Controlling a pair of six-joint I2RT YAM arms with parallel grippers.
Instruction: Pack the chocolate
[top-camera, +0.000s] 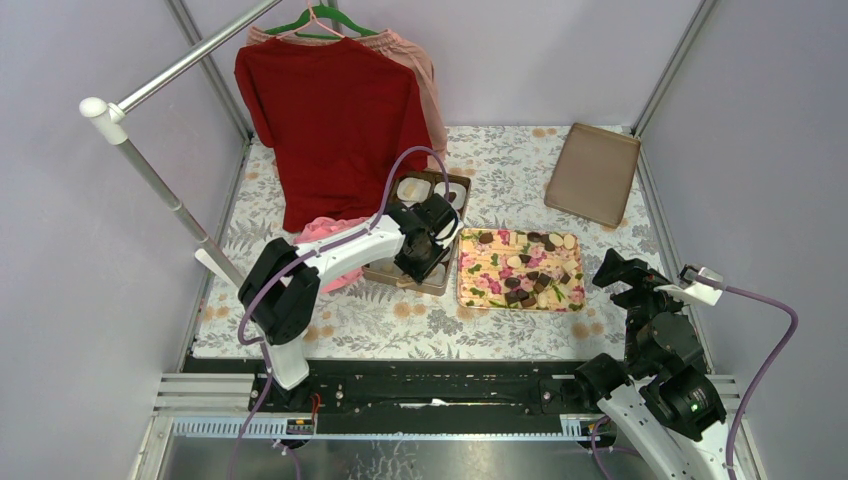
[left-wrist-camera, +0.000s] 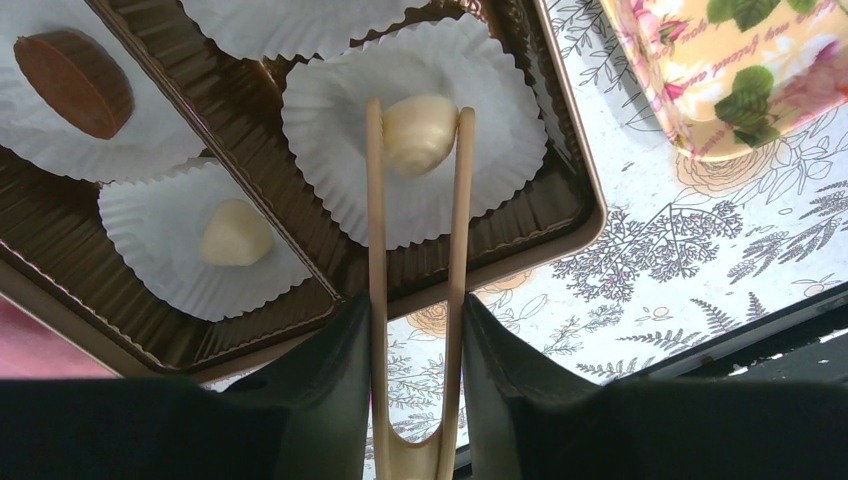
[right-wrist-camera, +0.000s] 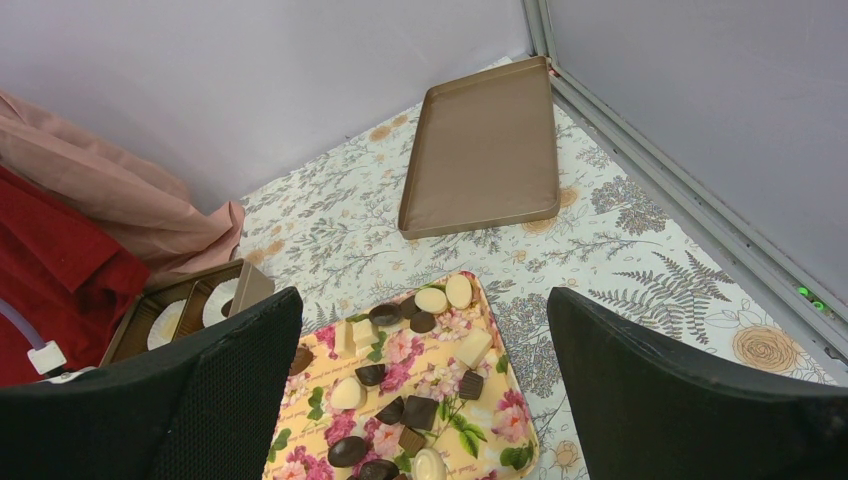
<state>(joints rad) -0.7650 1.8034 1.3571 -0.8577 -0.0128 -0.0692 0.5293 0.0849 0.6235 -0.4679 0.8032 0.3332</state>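
Note:
My left gripper (left-wrist-camera: 415, 305) is shut on beige tongs (left-wrist-camera: 376, 220). The tong tips pinch a pale cream chocolate (left-wrist-camera: 420, 132) just over a white paper cup (left-wrist-camera: 330, 120) in the brown box (left-wrist-camera: 560, 190). Neighbouring cups hold another cream piece (left-wrist-camera: 235, 233) and a round brown piece (left-wrist-camera: 75, 68). In the top view this gripper (top-camera: 425, 245) hovers over the box (top-camera: 400, 282). Several dark and pale chocolates (top-camera: 525, 283) lie on the flowered tray (top-camera: 466, 300). My right gripper (right-wrist-camera: 422, 300) stands open and empty, to the right of the tray.
A flat brown lid (top-camera: 592, 172) lies at the back right corner. A red shirt (top-camera: 335, 120) hangs from a rack pole (top-camera: 150, 165) at the back left, above a pink cloth (top-camera: 330, 232) beside the box. Grey walls close in three sides.

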